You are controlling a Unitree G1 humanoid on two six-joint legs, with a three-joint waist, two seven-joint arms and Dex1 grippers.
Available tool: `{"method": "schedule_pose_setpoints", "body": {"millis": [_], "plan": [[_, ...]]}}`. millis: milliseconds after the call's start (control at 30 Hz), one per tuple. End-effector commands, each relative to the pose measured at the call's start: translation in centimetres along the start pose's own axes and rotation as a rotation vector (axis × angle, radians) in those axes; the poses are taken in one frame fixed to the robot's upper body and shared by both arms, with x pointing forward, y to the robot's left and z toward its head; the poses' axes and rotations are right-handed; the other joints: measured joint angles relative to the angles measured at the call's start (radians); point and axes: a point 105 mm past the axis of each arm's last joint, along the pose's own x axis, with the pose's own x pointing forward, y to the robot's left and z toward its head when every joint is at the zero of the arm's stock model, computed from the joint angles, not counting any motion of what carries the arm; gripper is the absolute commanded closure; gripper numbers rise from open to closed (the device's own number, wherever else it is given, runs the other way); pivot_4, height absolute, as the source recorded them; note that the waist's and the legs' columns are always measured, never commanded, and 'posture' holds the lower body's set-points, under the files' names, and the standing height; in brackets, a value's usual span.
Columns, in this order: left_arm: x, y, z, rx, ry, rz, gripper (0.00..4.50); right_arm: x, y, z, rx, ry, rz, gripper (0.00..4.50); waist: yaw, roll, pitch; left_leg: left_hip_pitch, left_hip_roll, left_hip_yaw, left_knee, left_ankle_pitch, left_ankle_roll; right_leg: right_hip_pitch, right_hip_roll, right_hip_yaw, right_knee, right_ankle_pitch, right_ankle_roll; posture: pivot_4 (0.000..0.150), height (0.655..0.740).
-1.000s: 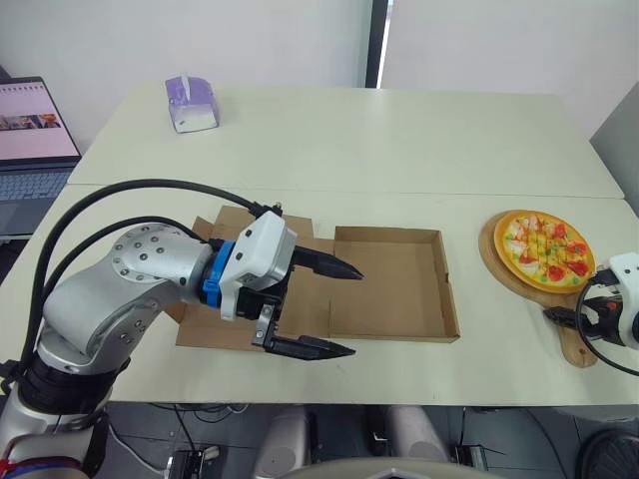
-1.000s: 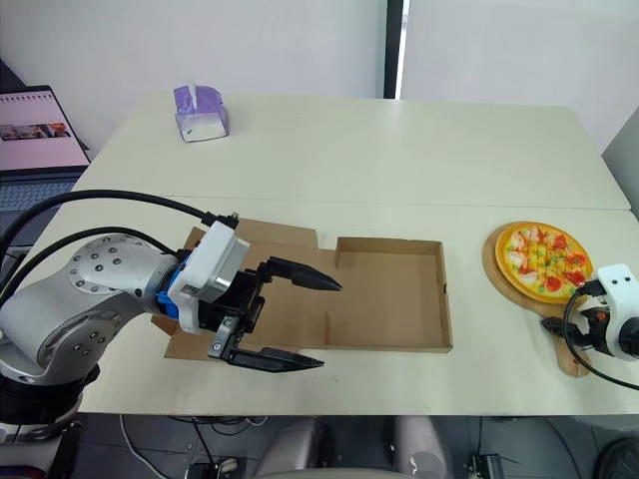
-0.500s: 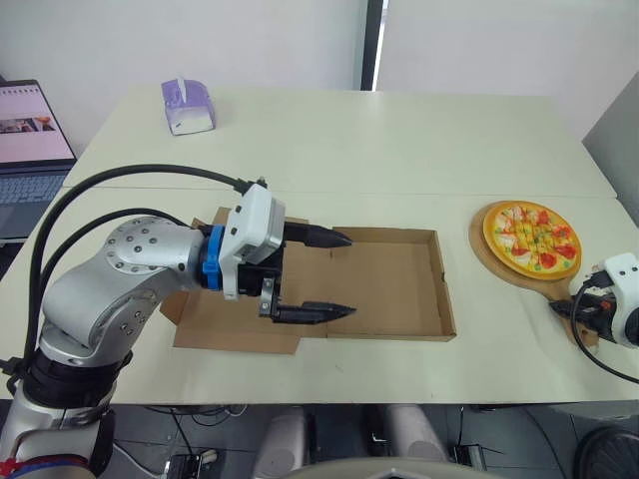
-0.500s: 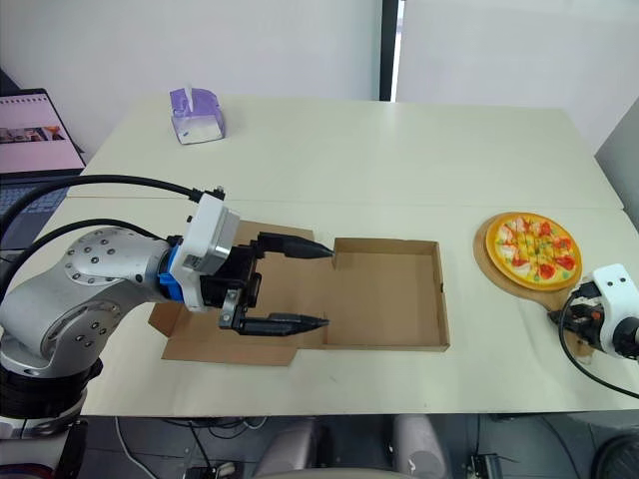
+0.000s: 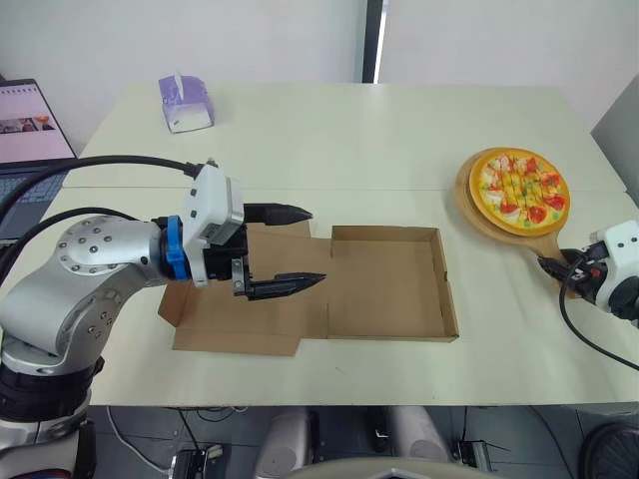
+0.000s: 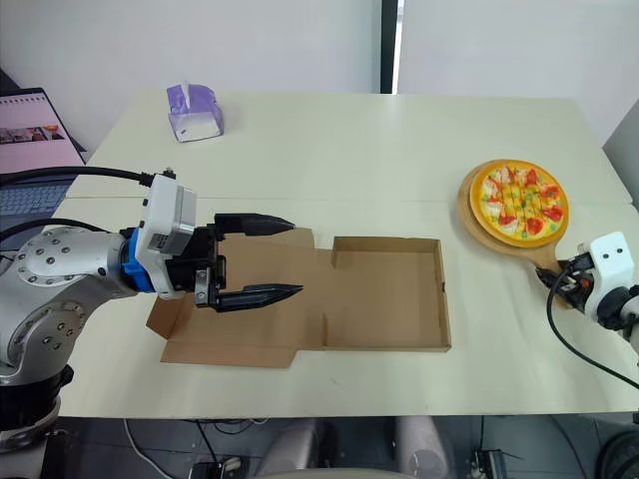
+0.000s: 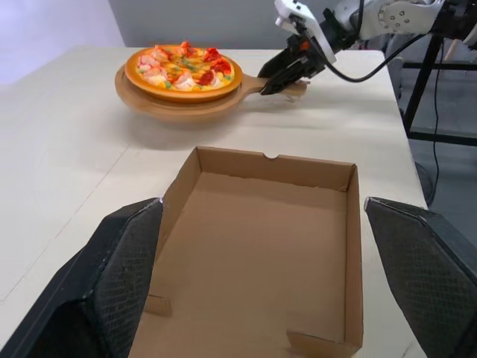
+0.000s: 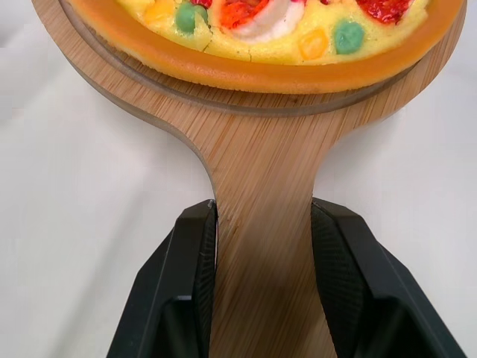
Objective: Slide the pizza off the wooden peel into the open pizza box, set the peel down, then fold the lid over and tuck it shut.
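The pizza (image 5: 519, 186) with bright toppings rides on the round wooden peel (image 5: 477, 212), to the right of the box and behind its far right corner. My right gripper (image 8: 261, 212) is shut on the peel's handle (image 8: 261, 179), one black finger (image 8: 195, 283) on each side. In the left wrist view the peel (image 7: 171, 104) seems to hover just above the table. The open cardboard pizza box (image 5: 440, 284) lies mid-table, its lid (image 5: 250, 319) flat to the left. My left gripper (image 5: 315, 245) hangs open above the lid and holds nothing.
A purple tissue box (image 5: 185, 102) stands at the table's far left. Beyond the left edge a laptop (image 5: 30, 125) shows. A seam crosses the tabletop (image 5: 339, 150) behind the pizza box. The table's right edge runs near my right gripper (image 5: 577, 267).
My right gripper has carried the peel and pizza away from the front edge, farther back and slightly toward the box. My left gripper has drawn back leftward from the tray to above the lid.
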Motion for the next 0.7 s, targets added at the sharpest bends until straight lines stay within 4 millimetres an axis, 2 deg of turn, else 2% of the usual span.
{"method": "schedule_pose_setpoints", "body": {"millis": [33, 233, 433, 700], "plan": [[-1.3, -0.2, 0.3, 0.045, 0.02, 0.013, 0.0, -1.7, 0.5, 5.9, -0.202, -0.145, 0.085, 2.94, 0.001, 0.003, 0.002, 0.0, 0.0, 0.0, 0.0, 0.0, 0.0, -0.001, 0.0, 0.0, 0.0, 0.0, 0.0, 0.15, 0.7251], [-2.7, -0.6, -0.1, 0.055, 0.047, 0.003, 0.0, -2.3, 2.3, 8.4, -0.364, -0.177, 0.216, 2.94, 0.004, 0.003, 0.002, -0.001, 0.0, 0.0, 0.0, -0.001, 0.001, -0.001, 0.0, -0.001, 0.0, 0.0, 0.0, 0.15, 0.7251], [-3.2, -0.9, 0.1, 0.046, 0.045, -0.015, 0.0, -2.2, 4.5, 8.1, -0.548, -0.15, 0.343, 2.94, 0.014, 0.002, 0.002, -0.001, 0.0, 0.0, 0.0, 0.0, 0.001, -0.001, 0.0, -0.001, -0.001, 0.0, 0.0, 0.15, 0.7251], [-3.5, -1.5, 0.3, 0.027, 0.044, -0.052, 0.0, -1.6, 5.7, 7.8, -0.715, -0.151, 0.413, 2.94, 0.015, 0.002, 0.002, -0.001, 0.0, 0.0, 0.0, 0.0, 0.0, -0.001, -0.001, -0.001, -0.001, 0.0, 0.0, 0.15, 0.7251]]}}
